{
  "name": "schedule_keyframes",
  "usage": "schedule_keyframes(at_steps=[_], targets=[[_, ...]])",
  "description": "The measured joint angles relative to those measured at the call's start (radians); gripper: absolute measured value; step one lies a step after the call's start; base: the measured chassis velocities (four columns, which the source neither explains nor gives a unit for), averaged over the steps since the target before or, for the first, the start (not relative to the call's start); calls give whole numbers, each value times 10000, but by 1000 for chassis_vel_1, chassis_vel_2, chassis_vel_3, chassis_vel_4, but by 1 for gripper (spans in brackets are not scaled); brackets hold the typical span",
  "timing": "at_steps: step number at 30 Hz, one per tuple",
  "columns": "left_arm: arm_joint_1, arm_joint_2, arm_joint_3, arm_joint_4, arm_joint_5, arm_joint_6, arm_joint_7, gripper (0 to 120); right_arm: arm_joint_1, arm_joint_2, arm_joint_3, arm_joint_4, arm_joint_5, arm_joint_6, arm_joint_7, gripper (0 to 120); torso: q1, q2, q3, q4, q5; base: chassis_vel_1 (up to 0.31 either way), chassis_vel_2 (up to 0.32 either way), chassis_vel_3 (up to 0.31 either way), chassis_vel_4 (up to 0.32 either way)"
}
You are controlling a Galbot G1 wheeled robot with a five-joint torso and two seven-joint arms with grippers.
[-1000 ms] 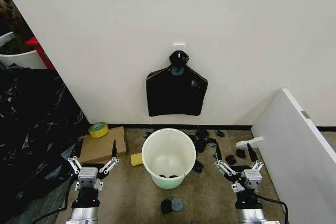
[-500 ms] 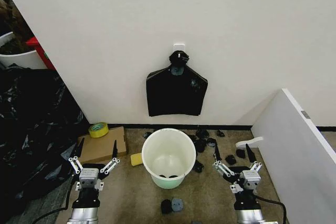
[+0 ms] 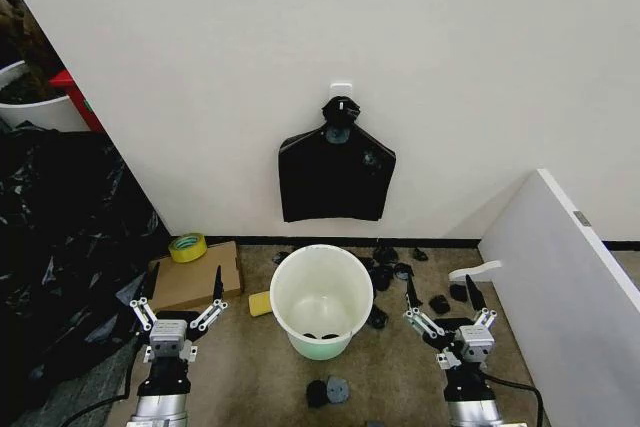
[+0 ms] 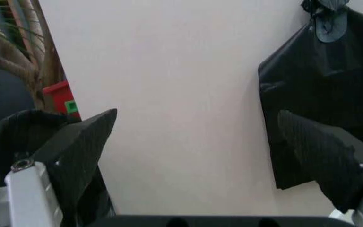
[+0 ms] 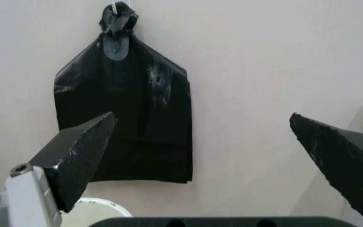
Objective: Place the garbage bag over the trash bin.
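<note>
We judge the task barely begun. The trash bin (image 3: 321,300) stands bare on the floor between our arms, with no liner on its rim. The garbage bag (image 3: 55,257) hangs from a hook on the wall behind the bin, untouched. Our left pincer (image 3: 180,299) and right pincer (image 3: 440,300) flank the bin, both spread wide and holding nothing. Fetching and fitting the bag remain.
</note>
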Motion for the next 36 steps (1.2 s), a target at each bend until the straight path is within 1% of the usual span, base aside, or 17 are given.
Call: schedule_keyframes(at_steps=[14, 20, 22, 24, 26, 28, 30, 32, 33, 36], targets=[[54, 3, 5, -78, -14, 2, -24, 100, 23, -22, -63, 24, -5, 8, -54, 100, 0, 0, 0, 0, 0, 0, 0, 0, 0], [55, 52, 25, -20, -97, -3, -52, 100, 298, -220, -140, -52, 175, -277, -90, 100, 0, 0, 0, -1, 0, 0, 0, 0, 0], [52, 70, 22, -18, -115, -4, -51, 100, 575, -398, -322, -123, 363, -545, -88, 100, 0, 0, 0, -1, 0, 0, 0, 0, 0], [51, 106, -2, -6, -157, -7, -36, 100, 1144, -704, -799, -307, 607, -1061, -69, 100, 0, 0, 0, 0, 1, 0, 0, 0, 0], [51, 108, -5, -3, -159, -9, -33, 100, 1232, -746, -864, -332, 653, -1131, -69, 100, 0, 0, 0, -1, 1, 0, 0, 0, 0], [62, 93, -12, 0, -162, -16, -17, 100, 1675, -934, -1204, -445, 971, -1444, -87, 100, 0, 0, 0, 0, 1, 0, 0, 0, 0], [123, 49, -22, -1, -140, -46, -4, 100, 2206, -1258, -1608, -714, 1536, -1552, -651, 100, 0, 0, 0, 0, 0, 0, 0, 0, 0], [135, 35, -27, -3, -130, -55, -4, 100, 2323, -1333, -1694, -789, 1614, -1559, -793, 100, 0, 0, 0, 0, 0, 0, 0, 0, 0], [171, -10, -36, -21, -105, -70, -4, 100, 2601, -1502, -1865, -952, 1780, -1591, -1045, 100, 0, -1, 0, 0, 1, 0, 0, 0, 0], [285, -178, -73, -149, -64, -101, -5, 100, 3600, -1923, -2236, -1414, 2343, -1881, -1220, 100, 0, 0, 1, 0, 1, 0, 0, 0, 0]])
